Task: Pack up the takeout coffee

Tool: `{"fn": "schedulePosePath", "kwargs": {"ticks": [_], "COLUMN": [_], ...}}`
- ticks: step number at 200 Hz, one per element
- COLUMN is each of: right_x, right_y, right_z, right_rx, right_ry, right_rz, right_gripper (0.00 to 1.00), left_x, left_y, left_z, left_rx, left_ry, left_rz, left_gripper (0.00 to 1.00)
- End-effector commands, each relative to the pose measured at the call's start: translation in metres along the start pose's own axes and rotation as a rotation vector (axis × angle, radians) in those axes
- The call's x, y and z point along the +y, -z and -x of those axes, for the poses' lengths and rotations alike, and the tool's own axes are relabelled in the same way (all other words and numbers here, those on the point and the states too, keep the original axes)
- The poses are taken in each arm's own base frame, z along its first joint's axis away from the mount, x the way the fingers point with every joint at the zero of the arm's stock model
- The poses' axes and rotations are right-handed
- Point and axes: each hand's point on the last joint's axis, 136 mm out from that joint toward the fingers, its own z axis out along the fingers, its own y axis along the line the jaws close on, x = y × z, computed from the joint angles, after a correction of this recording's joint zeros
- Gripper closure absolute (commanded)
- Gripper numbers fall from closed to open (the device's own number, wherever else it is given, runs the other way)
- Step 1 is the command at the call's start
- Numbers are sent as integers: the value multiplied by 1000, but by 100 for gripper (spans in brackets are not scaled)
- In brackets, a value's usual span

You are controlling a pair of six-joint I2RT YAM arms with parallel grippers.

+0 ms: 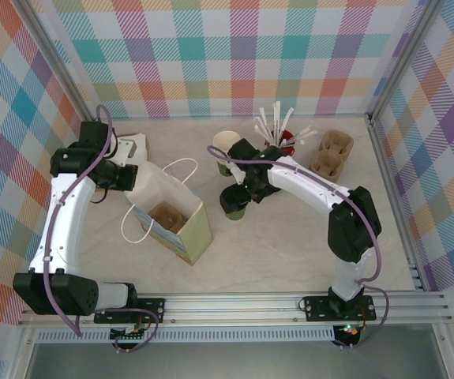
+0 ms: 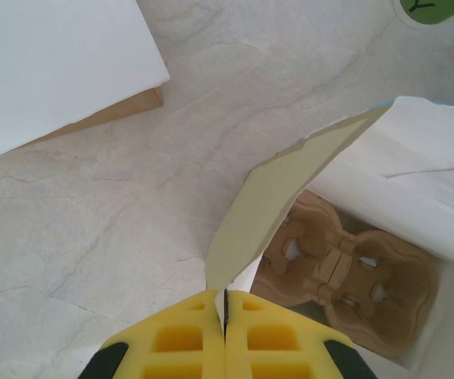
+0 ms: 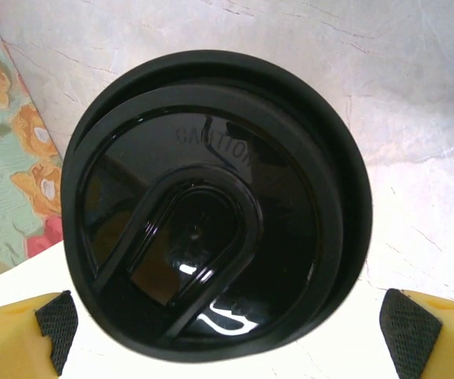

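- Two arms share the table (image 1: 290, 253): my left works left of centre in the top view, my right at the centre.
- Bag (image 1: 197, 233): it stands left of centre, mouth up. My left gripper (image 2: 225, 335) is clenched on its rim, with the paper edge running in between the pressed fingers. I judge this is to hold the mouth wide and steady for loading.
- Carrier (image 2: 353, 276): it lies at the bottom of the bag, lower right in the left wrist view. Its wells are empty, ready to seat a cup so it won't tip.
- Coffee (image 3: 211, 205): it stands upright on the table near the bag's right side, at the centre of the top view, with its black lid on. It is not yet packed.
- Right gripper (image 1: 241, 188): it is released and spread wide, straight above the coffee. Its fingers (image 3: 13, 339) sit in the lower corners of the right wrist view, one on each side of the lid and clear of it. I judge they are lined up to grip the cup's sides.
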Motion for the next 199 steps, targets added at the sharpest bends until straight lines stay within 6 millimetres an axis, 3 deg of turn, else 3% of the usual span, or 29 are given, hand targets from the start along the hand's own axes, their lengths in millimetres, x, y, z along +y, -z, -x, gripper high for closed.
{"fn": "schedulePosePath", "kwargs": {"ticks": [1,129,179,199], "right_x": [8,4,3,3], "right_y": [1,-31,-30,-24], "right_z": [1,25,20,18], "right_rx": [12,25,48,40], "right_ry": [11,76,83,80], "right_rz": [11,-60,-68,-67], "right_gripper": [0,0,15,16], "left_x": [2,-1,-3,-6], "left_y": [0,5,4,5], "left_z": [-4,-3,-1,1], "left_rx": [1,-21,-27,-42], "left_ry": [28,29,32,36], "left_rz": [-5,-21,-32,-51], "left_gripper": [100,100,100,100]}}
